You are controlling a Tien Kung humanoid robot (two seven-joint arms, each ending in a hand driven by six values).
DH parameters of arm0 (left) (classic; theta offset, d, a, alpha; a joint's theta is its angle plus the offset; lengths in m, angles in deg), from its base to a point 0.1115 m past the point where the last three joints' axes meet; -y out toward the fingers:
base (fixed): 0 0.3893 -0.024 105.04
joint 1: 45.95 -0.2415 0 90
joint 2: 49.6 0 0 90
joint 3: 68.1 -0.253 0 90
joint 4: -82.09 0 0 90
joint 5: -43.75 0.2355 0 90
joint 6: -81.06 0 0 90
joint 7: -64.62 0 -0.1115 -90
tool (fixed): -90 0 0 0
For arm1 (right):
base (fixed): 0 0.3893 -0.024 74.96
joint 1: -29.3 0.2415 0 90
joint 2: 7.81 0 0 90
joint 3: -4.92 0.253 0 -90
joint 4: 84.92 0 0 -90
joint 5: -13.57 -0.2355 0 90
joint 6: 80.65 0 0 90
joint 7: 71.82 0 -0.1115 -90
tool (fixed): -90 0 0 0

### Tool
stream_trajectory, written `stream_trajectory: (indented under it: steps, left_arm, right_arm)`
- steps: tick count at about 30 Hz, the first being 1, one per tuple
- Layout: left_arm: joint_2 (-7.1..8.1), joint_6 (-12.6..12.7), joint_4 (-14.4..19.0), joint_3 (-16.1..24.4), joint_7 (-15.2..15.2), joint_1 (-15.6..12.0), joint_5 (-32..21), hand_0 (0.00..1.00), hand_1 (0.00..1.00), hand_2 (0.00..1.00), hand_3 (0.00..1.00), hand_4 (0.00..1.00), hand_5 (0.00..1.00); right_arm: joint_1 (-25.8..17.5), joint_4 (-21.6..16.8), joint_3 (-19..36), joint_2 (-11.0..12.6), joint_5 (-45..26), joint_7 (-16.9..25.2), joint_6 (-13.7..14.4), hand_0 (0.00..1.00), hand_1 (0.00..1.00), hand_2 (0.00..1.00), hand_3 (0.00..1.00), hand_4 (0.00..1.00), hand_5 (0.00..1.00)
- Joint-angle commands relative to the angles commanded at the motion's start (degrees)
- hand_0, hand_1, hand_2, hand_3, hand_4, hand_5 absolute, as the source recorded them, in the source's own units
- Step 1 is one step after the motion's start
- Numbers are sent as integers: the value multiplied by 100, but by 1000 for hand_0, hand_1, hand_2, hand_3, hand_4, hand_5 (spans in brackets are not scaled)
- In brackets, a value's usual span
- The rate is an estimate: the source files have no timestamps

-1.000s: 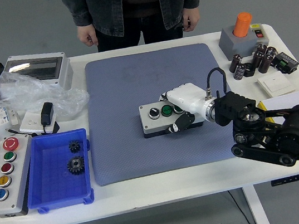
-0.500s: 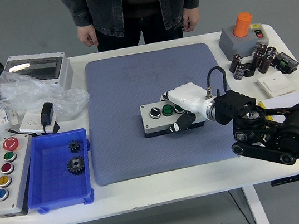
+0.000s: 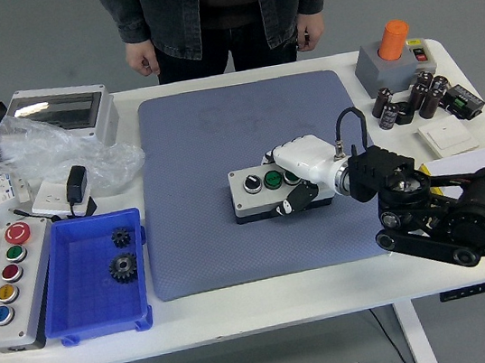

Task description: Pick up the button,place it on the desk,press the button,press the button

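A grey button box with a black knob and a green button on top rests on the blue-grey mat. My right hand, white with black fingertips, is wrapped around the box's right end, fingers behind it and thumb at its front. The right end of the box is hidden under the hand. My left arm does not show.
A person stands at the far side, hands hanging down. At left are a blue tray with two gears, a several-button control box, a plastic bag and a grey enclosure. At right stand an orange-button box, capacitors and a white switch.
The button box and my right hand have shifted very slightly to the right on the mat. Nothing else has moved.
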Motion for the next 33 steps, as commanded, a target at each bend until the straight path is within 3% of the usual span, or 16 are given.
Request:
stream_trajectory:
  steps: [3,4,26,33]
  left_arm:
    - [-2,-3,0,12,6,-2,20,690,706,644,642,655,370]
    - [-2,-5,-1,20,10,-3,31,690,706,644,642,653,369]
    - [-18,-32,3,125,44,1,202,691,706,638,635,647,363]
    - [-25,-43,0,192,75,-10,291,691,705,637,633,646,362]
  right_arm:
    - [0,6,10,-4,-3,6,-12,817,816,833,777,997,413]
    - [0,7,12,-5,1,5,-19,825,821,836,814,998,499]
    - [17,-87,153,36,-2,41,-77,824,823,841,859,998,551]
    - [-8,-447,436,190,55,29,-223,820,821,842,868,998,562]
